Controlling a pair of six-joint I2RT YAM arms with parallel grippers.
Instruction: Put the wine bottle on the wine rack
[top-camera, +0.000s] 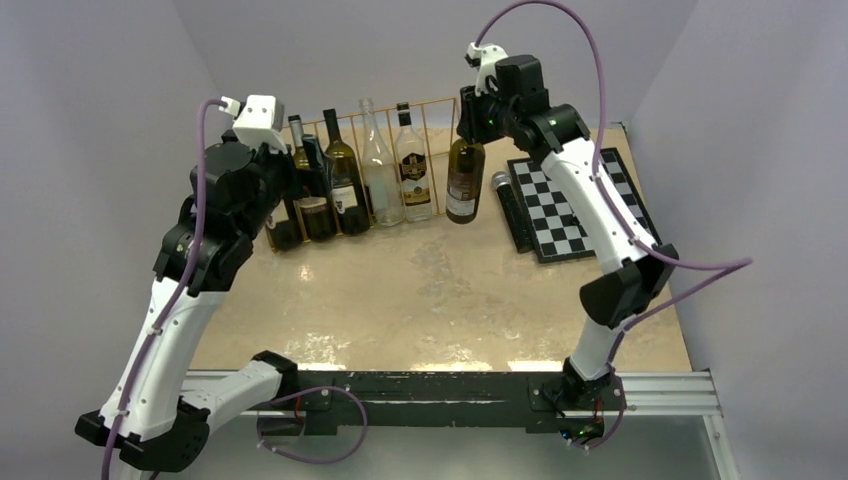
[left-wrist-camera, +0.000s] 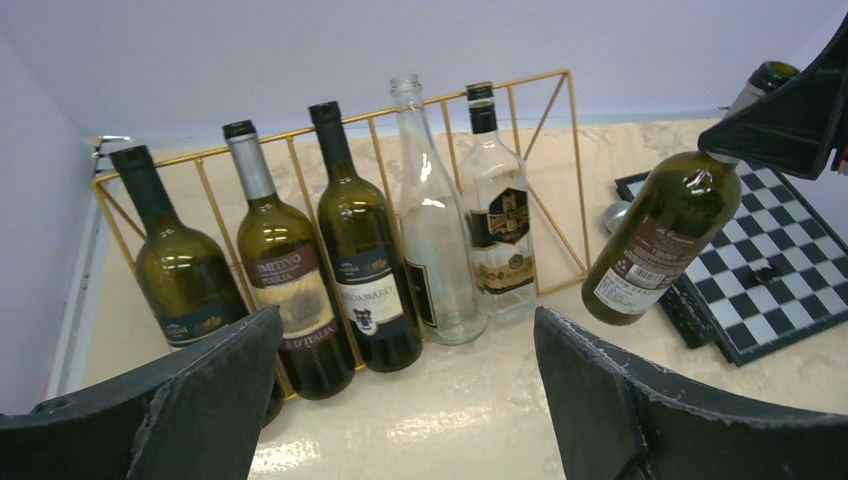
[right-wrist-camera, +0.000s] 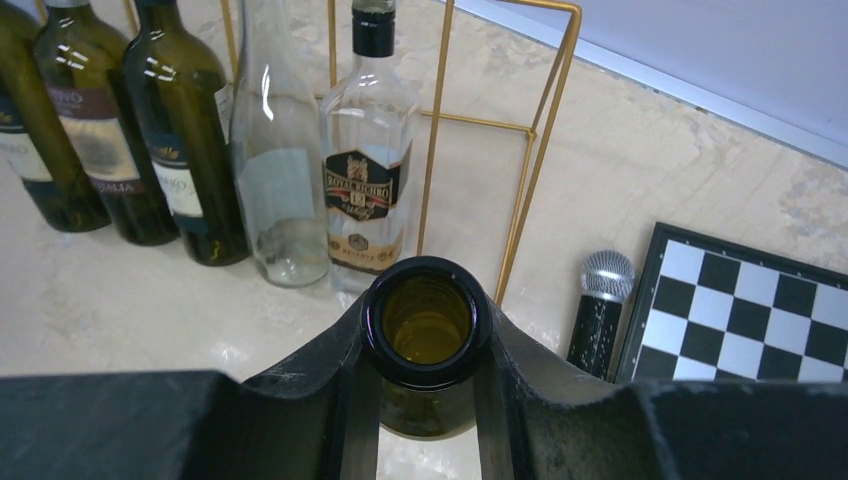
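A dark green wine bottle (top-camera: 465, 180) (left-wrist-camera: 660, 235) hangs tilted just above the table, and my right gripper (top-camera: 468, 128) (right-wrist-camera: 427, 335) is shut on its neck. Its open mouth (right-wrist-camera: 427, 318) sits between the fingers. It is in front of the vacant right-end slot of the gold wire wine rack (top-camera: 430, 101) (left-wrist-camera: 577, 170) (right-wrist-camera: 500, 124). Several bottles stand in the rack's other slots, green ones on the left and two clear ones to their right. My left gripper (top-camera: 290, 190) (left-wrist-camera: 407, 330) is open with nothing in it, high in front of the left bottles.
A black-and-white chessboard (top-camera: 575, 200) (left-wrist-camera: 790, 270) (right-wrist-camera: 750, 310) lies right of the rack. A black microphone (top-camera: 505, 200) (right-wrist-camera: 600, 300) lies along its left edge, close to the hanging bottle. Walls close in the back and both sides.
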